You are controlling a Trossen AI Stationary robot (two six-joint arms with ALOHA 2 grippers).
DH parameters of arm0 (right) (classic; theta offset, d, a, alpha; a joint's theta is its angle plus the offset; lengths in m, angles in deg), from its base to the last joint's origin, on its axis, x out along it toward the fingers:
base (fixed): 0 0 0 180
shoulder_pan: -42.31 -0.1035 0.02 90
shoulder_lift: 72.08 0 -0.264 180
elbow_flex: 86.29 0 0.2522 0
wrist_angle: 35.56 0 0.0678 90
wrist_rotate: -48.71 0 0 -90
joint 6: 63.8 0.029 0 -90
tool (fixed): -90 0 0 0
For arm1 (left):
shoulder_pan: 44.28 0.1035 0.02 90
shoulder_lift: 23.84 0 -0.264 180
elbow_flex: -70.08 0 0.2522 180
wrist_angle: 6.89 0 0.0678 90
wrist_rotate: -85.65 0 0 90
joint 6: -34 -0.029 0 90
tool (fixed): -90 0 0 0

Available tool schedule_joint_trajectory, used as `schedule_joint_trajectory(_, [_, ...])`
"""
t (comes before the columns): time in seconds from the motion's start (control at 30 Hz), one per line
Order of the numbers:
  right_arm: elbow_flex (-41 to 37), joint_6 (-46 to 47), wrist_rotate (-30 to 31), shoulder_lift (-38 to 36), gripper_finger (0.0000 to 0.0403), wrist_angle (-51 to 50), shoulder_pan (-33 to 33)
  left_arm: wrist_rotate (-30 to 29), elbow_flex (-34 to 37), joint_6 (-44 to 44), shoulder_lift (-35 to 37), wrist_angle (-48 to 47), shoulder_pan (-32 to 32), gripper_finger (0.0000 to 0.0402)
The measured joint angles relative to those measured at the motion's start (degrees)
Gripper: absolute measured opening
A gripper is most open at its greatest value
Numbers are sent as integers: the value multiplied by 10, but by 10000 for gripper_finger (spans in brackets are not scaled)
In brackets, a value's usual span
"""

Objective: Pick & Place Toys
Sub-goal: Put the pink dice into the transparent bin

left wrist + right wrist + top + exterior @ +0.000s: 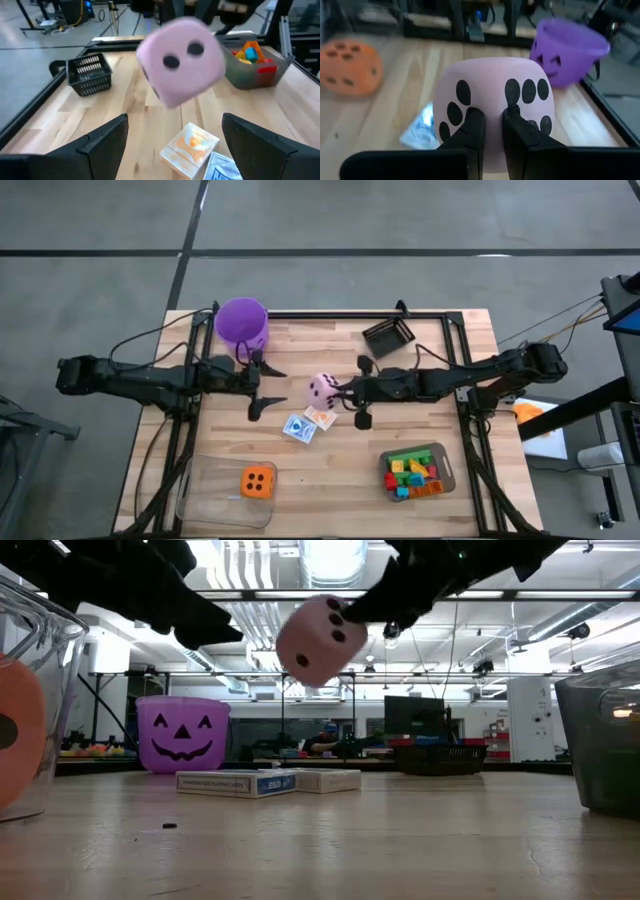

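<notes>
Your right pincer [490, 132] pinched the pink die [322, 389], held clear above the worktop [330, 470] mid-table, over the card packs [308, 424], likely for carrying. Your left pincer [262, 388] waited just left, spread.

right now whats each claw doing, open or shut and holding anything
Left claw: open, empty, near the purple plastic bucket.
Right claw: shut on the soft pink black-dotted die, lifted above the wooden table.

No legible text is showing. The card packs [268, 781] are carrying side print too small to read; the pink die [322, 638] is showing only dots.
</notes>
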Motion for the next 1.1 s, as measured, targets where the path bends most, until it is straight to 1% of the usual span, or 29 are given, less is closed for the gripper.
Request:
schedule_joint_trajectory(0.17, [-4, -5, -22, 2, 33, 56, 0, 1, 0, 0, 0, -6, -10, 321])
schedule_joint_trajectory(0.37, [-4, -5, -24, 2, 30, 69, 0, 1, 0, -2, -1, 5, -28, 321])
schedule_joint_trajectory(0.47, [-4, -5, -37, 2, 30, 76, 0, 1, 1, 2, -1, 1, -41, 322])
schedule_joint_trajectory(0.53, [-4, -2, -42, 2, 29, 79, -1, 2, 4, 3, 1, -16, -52, 323])
schedule_joint_trajectory(0.67, [-4, 11, -87, 19, 29, 120, -5, 3, 3, 1, 15, -73, -72, 323])
schedule_joint_trajectory(0.77, [-3, 23, -127, 53, 29, 188, -12, -2, -6, 0, 44, -126, -74, 324])
schedule_joint_trajectory(0.87, [10, 37, -161, 104, 29, 232, -19, -19, -14, -1, 88, -160, -74, 324])
schedule_joint_trajectory(0.97, [40, 41, -178, 154, 27, 247, -29, -46, -12, -2, 141, -176, -74, 324])
schedule_joint_trajectory(1.1, [101, 43, -213, 212, 27, 250, -46, -88, -11, -3, 212, -228, -74, 324])
